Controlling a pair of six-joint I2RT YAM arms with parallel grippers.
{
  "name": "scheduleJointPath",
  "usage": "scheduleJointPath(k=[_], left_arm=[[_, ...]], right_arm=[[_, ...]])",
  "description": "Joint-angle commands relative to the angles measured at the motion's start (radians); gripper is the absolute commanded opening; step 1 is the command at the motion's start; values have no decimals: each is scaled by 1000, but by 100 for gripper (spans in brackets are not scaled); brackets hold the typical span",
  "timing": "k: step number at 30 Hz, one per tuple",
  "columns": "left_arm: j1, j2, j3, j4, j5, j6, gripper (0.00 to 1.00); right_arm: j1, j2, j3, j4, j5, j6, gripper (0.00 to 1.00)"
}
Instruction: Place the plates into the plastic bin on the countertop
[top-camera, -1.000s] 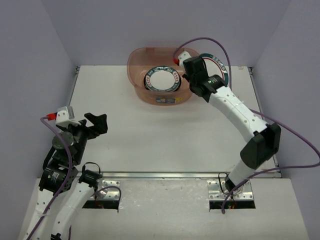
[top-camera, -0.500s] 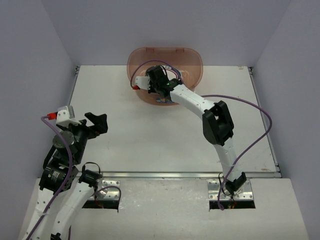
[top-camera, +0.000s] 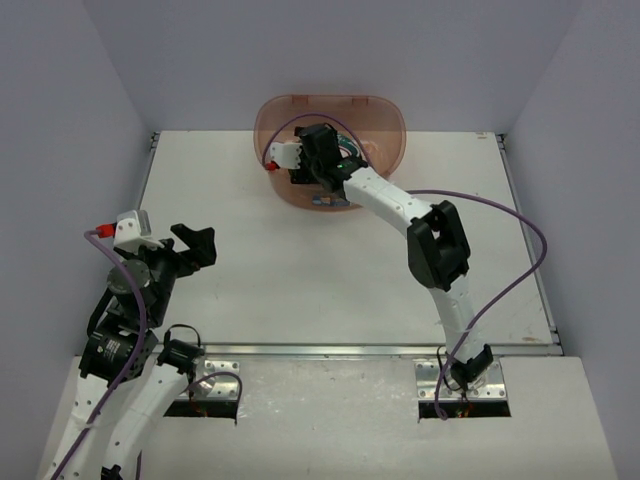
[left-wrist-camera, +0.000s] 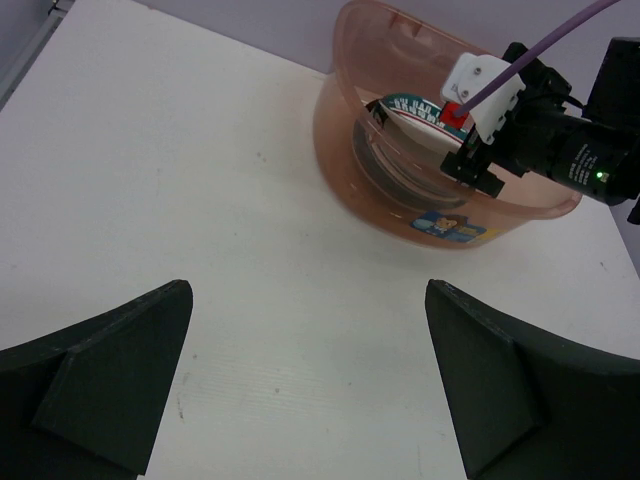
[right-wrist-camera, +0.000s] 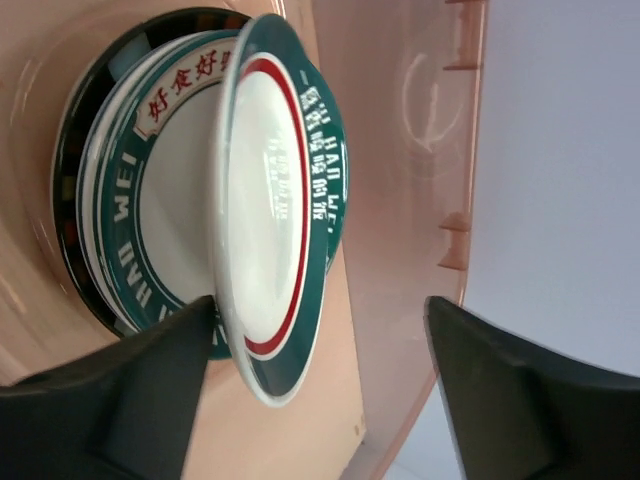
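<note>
White tabletop (top-camera: 300, 270); at its 9 o'clock the left gripper (top-camera: 193, 247) hovers with fingers wide apart, holding nothing, well apart from the bin (top-camera: 380, 120) at 12 o'clock. Every plate I can see lies in that bin. The right gripper (right-wrist-camera: 318, 300), much the nearer, hangs inside it, fingers spread, gripping nothing. Between them a teal-rimmed plate (right-wrist-camera: 265, 200) stands tilted on edge, leaning on the stack (right-wrist-camera: 120, 210) at its 9 o'clock, long axis running along the fingers. Lifting straight out looks safest to me, since the bin wall crowds the outer finger.
</note>
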Motion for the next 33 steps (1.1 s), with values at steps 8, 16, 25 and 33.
scheduleJointPath(k=[8,16,25,33], left_arm=[[-6,18,4,32,-3,-6,100],[-7,33,5,33,-1,-6,100],[-7,280,121,-17,-26,14,100],[-6,506,333,-32,-110,39,100]], right_arm=[[-45,-58,227,-565,-302,123,94],[-91,-102,248,-527,-371,378,99],[-95,-564,-72,-332,-34,960,99],[-313,-1126,-800,-317,6,1256,99]])
